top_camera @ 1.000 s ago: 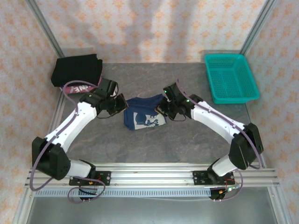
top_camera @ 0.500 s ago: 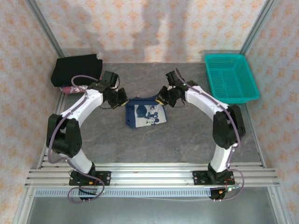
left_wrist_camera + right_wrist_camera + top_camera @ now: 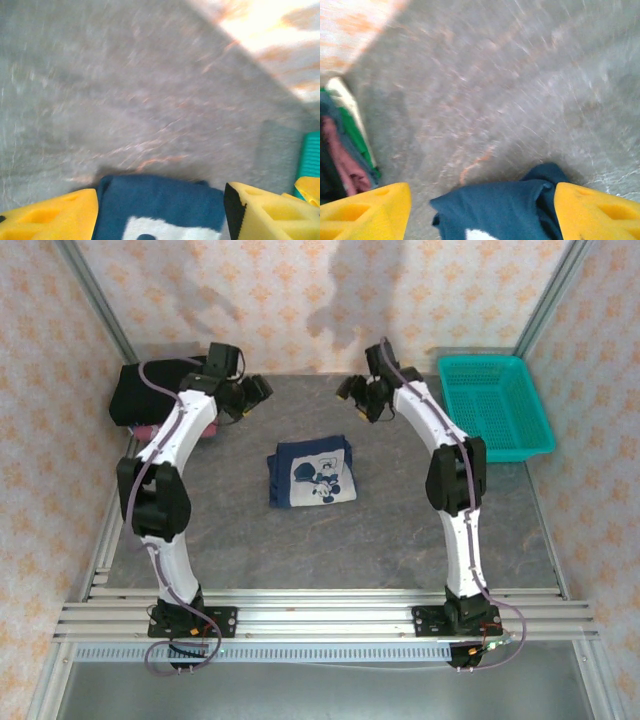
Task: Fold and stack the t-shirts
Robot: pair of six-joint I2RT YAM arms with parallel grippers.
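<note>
The navy blue t-shirt (image 3: pixel 311 474) lies folded in a small square mid-table, its white cartoon print facing up. My left gripper (image 3: pixel 252 392) hovers open behind it to the left, and my right gripper (image 3: pixel 352 392) hovers open behind it to the right. In the left wrist view the navy shirt (image 3: pixel 160 210) sits below and between the spread yellow fingers (image 3: pixel 50 217). The right wrist view also has the navy shirt (image 3: pixel 505 207) between open fingers (image 3: pixel 595 210). The black t-shirt (image 3: pixel 150 390) rests at the back left corner, with a strip of the pink one (image 3: pixel 148 430) under it.
A teal plastic basket (image 3: pixel 495 405) stands at the back right. Patterned walls and metal posts close in the back and sides. Bare grey tabletop (image 3: pixel 400 530) surrounds the navy shirt. The right wrist view catches a cloth pile (image 3: pixel 342 160) at its left edge.
Both grippers let go of the navy shirt's far edge and pulled back toward the far wall. The shirt has settled flat as a folded square.
</note>
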